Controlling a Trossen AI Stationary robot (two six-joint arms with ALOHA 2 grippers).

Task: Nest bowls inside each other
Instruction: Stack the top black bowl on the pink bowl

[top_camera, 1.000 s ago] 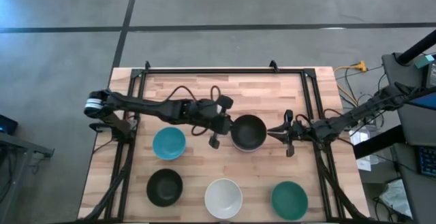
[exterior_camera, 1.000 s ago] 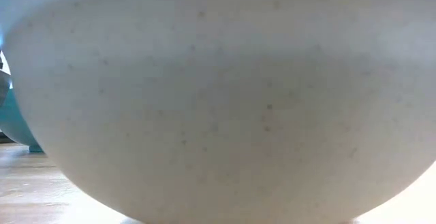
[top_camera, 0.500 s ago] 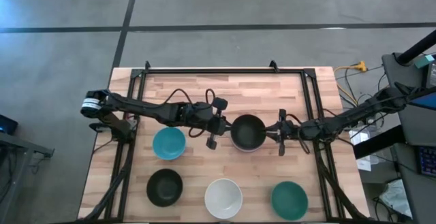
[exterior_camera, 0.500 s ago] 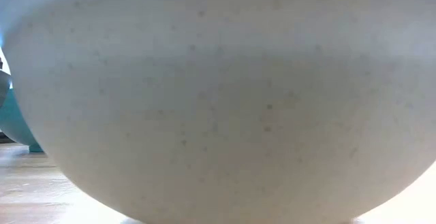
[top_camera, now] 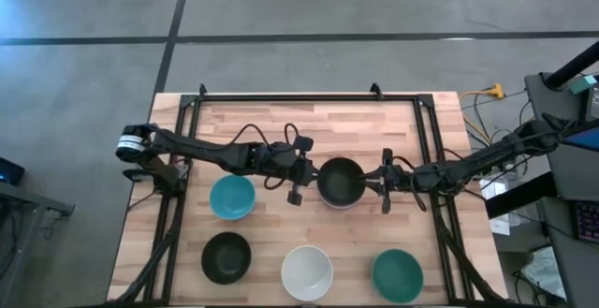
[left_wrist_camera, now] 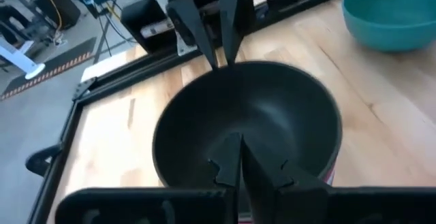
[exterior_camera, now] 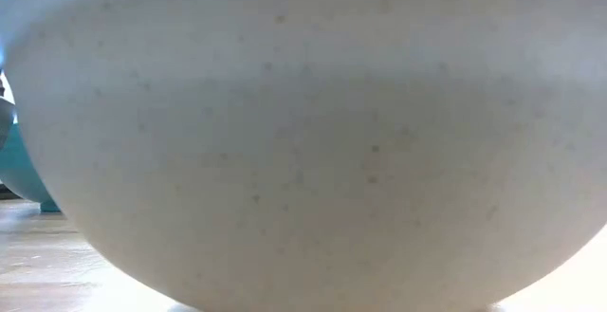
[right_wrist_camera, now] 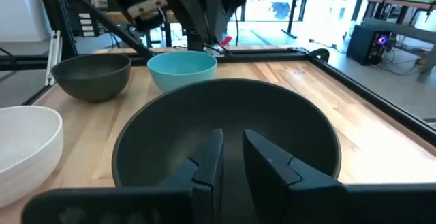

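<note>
Low view. CLERK: nearest item?
CHECKER: One white bowl (exterior_camera: pixel 303 141), upright on the wooden surface (exterior_camera: pixel 38 255). It is so close to the lens that it fills almost the whole frame.

CLERK: Front row, seen from above?
CHECKER: Three bowls, each standing alone and well apart. A black bowl (top_camera: pixel 226 256) is on the left arm's side, the white bowl sits in the middle, and a teal bowl (top_camera: pixel 398 275) is on the right arm's side.

CLERK: Next row back?
CHECKER: One light blue bowl (top_camera: pixel 231 197), empty, behind the black one. Beside it, at the centre of the surface, is one dark bowl (top_camera: pixel 341 181), open side up. The left wrist view shows a red edge (left_wrist_camera: pixel 332 176) under its rim, so it is nested on at least one other bowl. How many lie beneath cannot be told.

CLERK: Hands?
CHECKER: Two, one on each side of the dark bowl. The left hand (top_camera: pixel 307 172) is at the rim on its own side, clenched, fingers (left_wrist_camera: pixel 235 166) pressed together right at the edge. The right hand (top_camera: pixel 372 179) is at the opposite rim, its fingers (right_wrist_camera: pixel 208 157) a narrow gap apart and side by side at the edge.

CLERK: Farthest?
CHECKER: One black metal frame (top_camera: pixel 290 95) along the back edge of the surface, with grey floor (top_camera: pixel 328 8) beyond it.
</note>
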